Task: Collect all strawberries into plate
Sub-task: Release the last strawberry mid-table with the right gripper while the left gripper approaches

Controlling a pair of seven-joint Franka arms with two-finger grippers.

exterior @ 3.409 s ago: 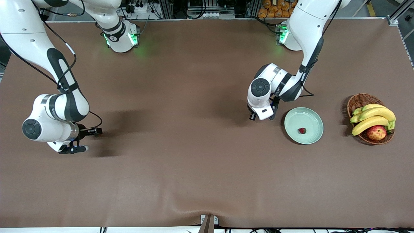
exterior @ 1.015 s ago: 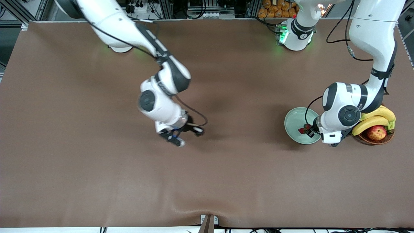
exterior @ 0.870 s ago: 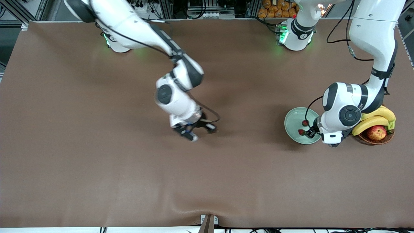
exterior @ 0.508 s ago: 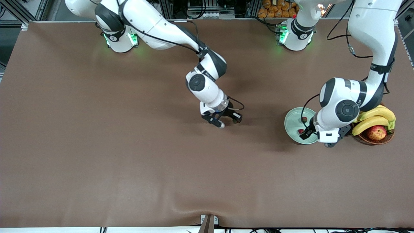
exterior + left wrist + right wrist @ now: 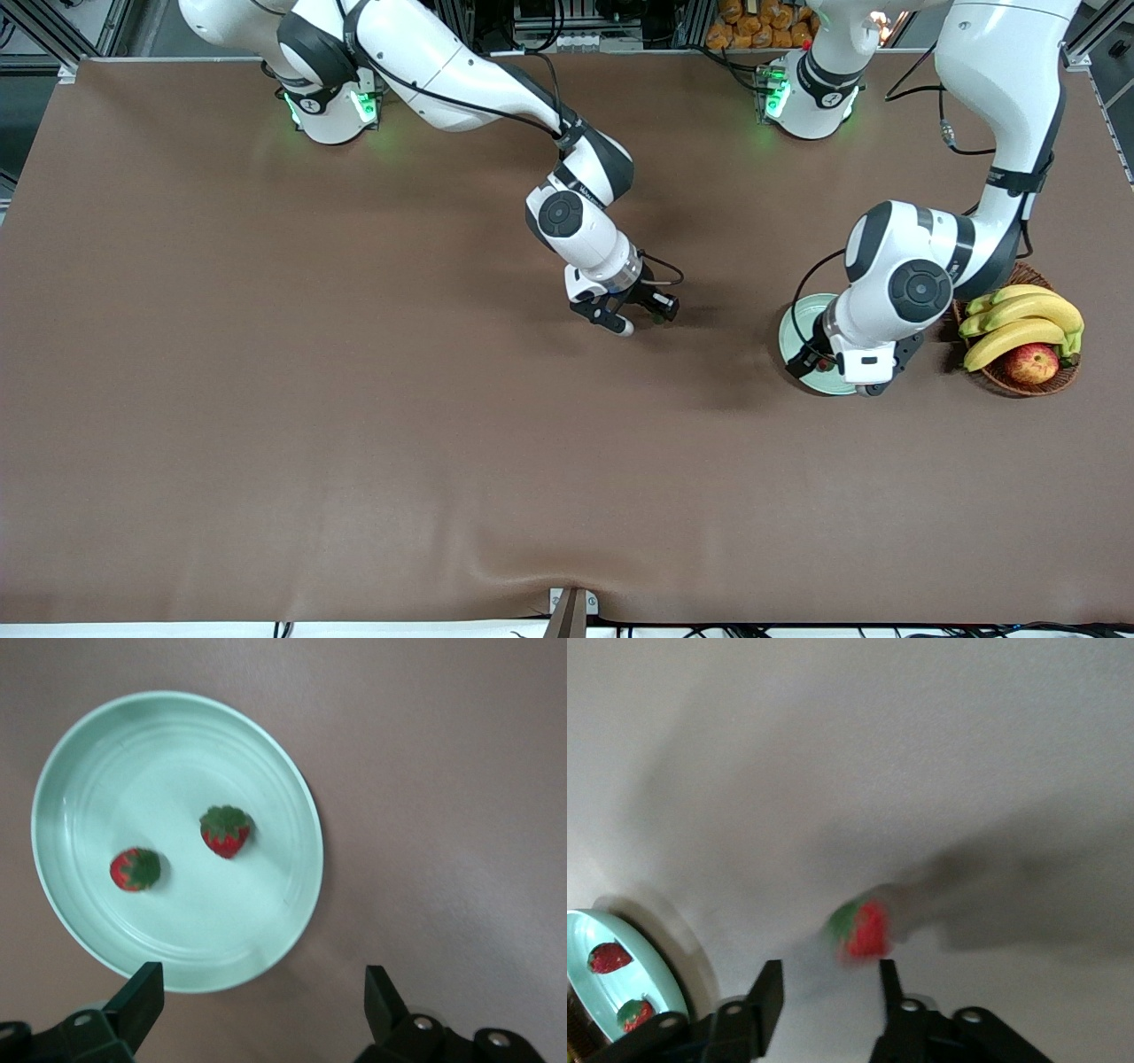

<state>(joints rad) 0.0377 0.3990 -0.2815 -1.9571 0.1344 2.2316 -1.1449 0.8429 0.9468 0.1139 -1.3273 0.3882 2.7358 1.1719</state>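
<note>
Strawberries [image 5: 225, 830] rest two to the mint-green plate [image 5: 292, 788]; the right claw [image 5: 824, 988], over mid-desk, is opening above a third [image 5: 864, 928]. Left claw [image 5: 261, 1005] hangs wide over the plate's rim. Light, soft, bruisable: pinch the sides gently.

- Strawberries: three; two [image 5: 227, 830] [image 5: 134, 869] in the plate, one [image 5: 865, 930] at the right gripper.
- Plate [image 5: 266, 753]: one.
- Basket [image 5: 983, 275]: one.
- Bananas [image 5: 1019, 323]: one bunch.
- Apple [image 5: 1031, 363]: one.

The plate [image 5: 292, 895] looks glossy and smooth like glazed ceramic, the bench [image 5: 354, 425] wears a matt brown cloth-like cover, the basket [image 5: 983, 276] is woven wicker, and the arms' shells are shiny white plastic.
</note>
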